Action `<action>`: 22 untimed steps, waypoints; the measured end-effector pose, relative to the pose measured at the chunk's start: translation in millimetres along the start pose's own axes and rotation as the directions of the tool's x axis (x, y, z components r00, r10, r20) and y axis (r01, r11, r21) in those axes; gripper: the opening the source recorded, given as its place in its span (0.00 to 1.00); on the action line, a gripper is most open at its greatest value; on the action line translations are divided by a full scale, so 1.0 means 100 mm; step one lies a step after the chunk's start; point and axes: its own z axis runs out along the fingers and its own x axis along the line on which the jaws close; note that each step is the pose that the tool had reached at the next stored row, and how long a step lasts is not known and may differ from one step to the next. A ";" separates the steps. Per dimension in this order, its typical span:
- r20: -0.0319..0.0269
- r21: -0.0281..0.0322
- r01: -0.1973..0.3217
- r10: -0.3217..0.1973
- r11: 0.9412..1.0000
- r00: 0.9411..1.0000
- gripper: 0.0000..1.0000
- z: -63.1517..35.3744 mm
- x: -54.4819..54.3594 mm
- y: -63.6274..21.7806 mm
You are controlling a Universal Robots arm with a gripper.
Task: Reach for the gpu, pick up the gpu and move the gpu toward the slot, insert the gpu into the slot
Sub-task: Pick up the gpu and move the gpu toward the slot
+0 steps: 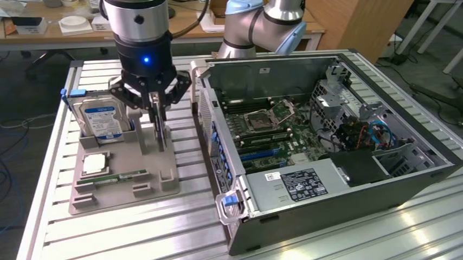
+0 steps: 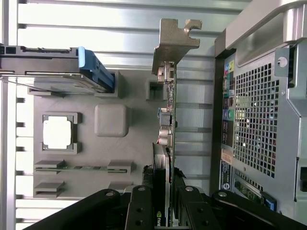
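At the side of the slatted aluminium tabletop (image 1: pixel 145 233) toward the exterior view's left, a grey plastic holder tray (image 1: pixel 168 187) carries the parts. The black multi-link gripper (image 1: pixel 158 116) hangs over this tray. It is clenched on the gpu (image 1: pixel 160 135), a thin dark circuit card that stands on its edge between the fingers. So the reaching is done and the grasp is made. Whether the card is already free of its holder, I cannot tell. The carrying and the insertion are not done. The open grey computer case (image 1: pixel 304 222) lies beside the tray, toward the exterior view's right. The slot (image 1: pixel 259 155), which I judge to be one of the long blue and black connectors on the green motherboard (image 1: pixel 285 135), has no card in it. A silver hard drive with a blue label (image 1: pixel 101 122) stands in the tray, near the card but apart from it.

In the wrist view the gpu (image 2: pixel 171 120) is seen from its edge as a narrow strip that comes straight out from the gripper (image 2: pixel 167 194). The black fingers (image 2: pixel 140 206) press it from both sides. The pale metal bracket (image 2: pixel 175 40) is at the end of the card far from the gripper. The card is between the grey tray (image 2: pixel 136 143) and the perforated wall of the case (image 2: pixel 254 120), apart from the case.
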 end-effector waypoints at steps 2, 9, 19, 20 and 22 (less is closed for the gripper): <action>0.000 0.000 0.000 0.000 1.000 1.000 0.26 -0.012 0.00 0.001; 0.000 0.000 0.000 0.000 1.000 1.000 0.26 -0.052 0.00 0.003; 0.000 -0.001 0.000 0.000 1.000 1.000 0.26 -0.105 0.00 0.005; 0.000 -0.001 0.000 0.000 1.000 1.000 0.26 -0.111 0.00 0.006; 0.000 -0.001 0.000 0.000 1.000 1.000 0.26 -0.120 0.00 0.006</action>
